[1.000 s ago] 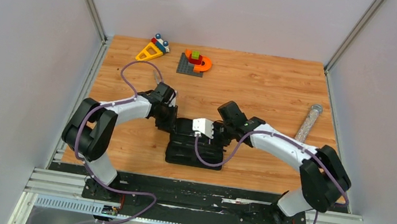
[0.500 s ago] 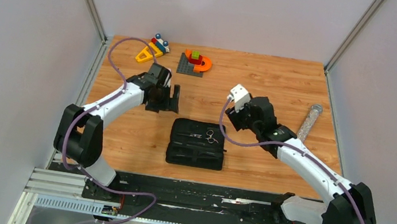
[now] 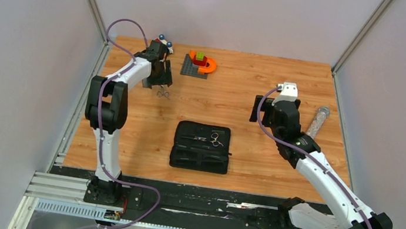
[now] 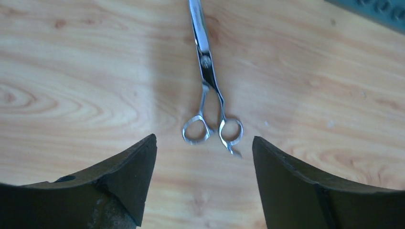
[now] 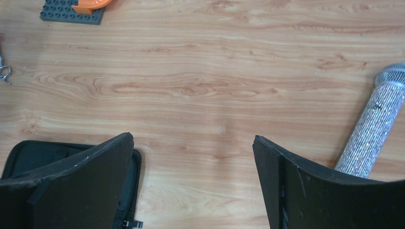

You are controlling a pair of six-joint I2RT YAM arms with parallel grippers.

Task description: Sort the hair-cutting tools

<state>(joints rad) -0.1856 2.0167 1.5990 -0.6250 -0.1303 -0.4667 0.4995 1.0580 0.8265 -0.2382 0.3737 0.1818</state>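
Observation:
One pair of silver scissors [image 4: 210, 86] lies flat on the wood left of centre, ring handles toward my left gripper [image 4: 204, 143]. That gripper hovers just short of the rings, open and empty. In the top view these scissors [image 3: 163, 92] sit beside the left gripper [image 3: 157, 83]. A second pair of scissors [image 3: 213, 138] rests inside the open black case [image 3: 200, 155] at the table's middle. My right gripper [image 5: 193, 140] is open over bare wood, right of the case [image 5: 38, 151]; from above, the right gripper [image 3: 264, 115] is well apart from it. I cannot make out the comb.
A grey baseplate with orange and red blocks [image 3: 198, 63] stands at the back, with more toy pieces [image 3: 166, 41] behind the left wrist. A glittery tube [image 3: 318, 122] lies near the right edge, close to the right arm; the tube [image 5: 377, 124] shows beside the right finger.
Both arms have left the case, where a pair of scissors now shows. The left swung toward the back over the loose scissors, the right drew back to the right. Both grippers opened.

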